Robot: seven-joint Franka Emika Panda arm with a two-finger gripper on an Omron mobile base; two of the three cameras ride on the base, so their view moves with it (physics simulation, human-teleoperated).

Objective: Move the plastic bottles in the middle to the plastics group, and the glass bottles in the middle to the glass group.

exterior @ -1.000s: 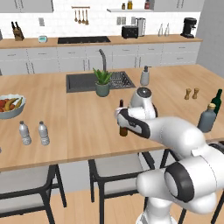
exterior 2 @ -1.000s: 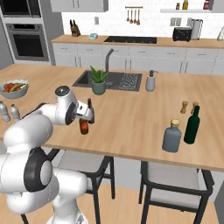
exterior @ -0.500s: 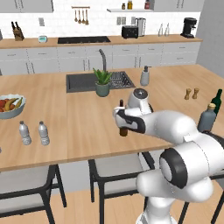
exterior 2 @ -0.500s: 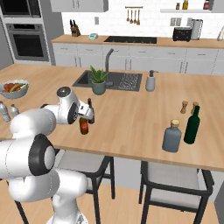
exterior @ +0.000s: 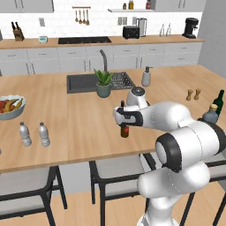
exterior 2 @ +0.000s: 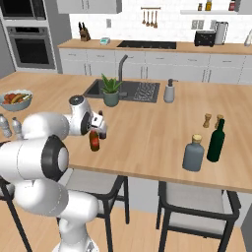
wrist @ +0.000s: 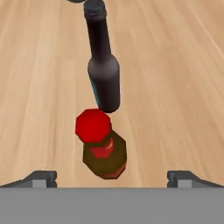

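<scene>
In the left base view we see our gripper (exterior: 120,118) hanging low over the wooden island counter (exterior: 79,128), directly above the brown bottle (exterior: 125,130) with the red neck. The near-black bottle (exterior: 122,105) peeks out just behind the hand, toward the potted plant (exterior: 103,84) and the sink (exterior: 84,82). Far to the left stand two plastic water bottles (exterior: 34,134) side by side, with the fruit bowl (exterior: 9,107) behind them. At the right end sit the green wine bottle (exterior: 218,102), the grey-blue bottle (exterior: 211,114) and the shakers (exterior: 193,94). The counter between the brown bottle and that end lies bare, and the front edge is near.

From the right base view the brown bottle (exterior 2: 94,141) stands upright near the front edge, the gripper (exterior 2: 100,129) over it. The wine bottle (exterior 2: 215,141) and the grey-blue bottle (exterior 2: 193,154) stand just beside each other, well apart from it across bare wood.

In the hand view we look down on the brown bottle (wrist: 103,148), its red cap between our two fingertips (wrist: 40,178), which are spread wide and touch nothing. The near-black bottle (wrist: 103,70) rises just beyond it, showing a sliver of blue label.
</scene>
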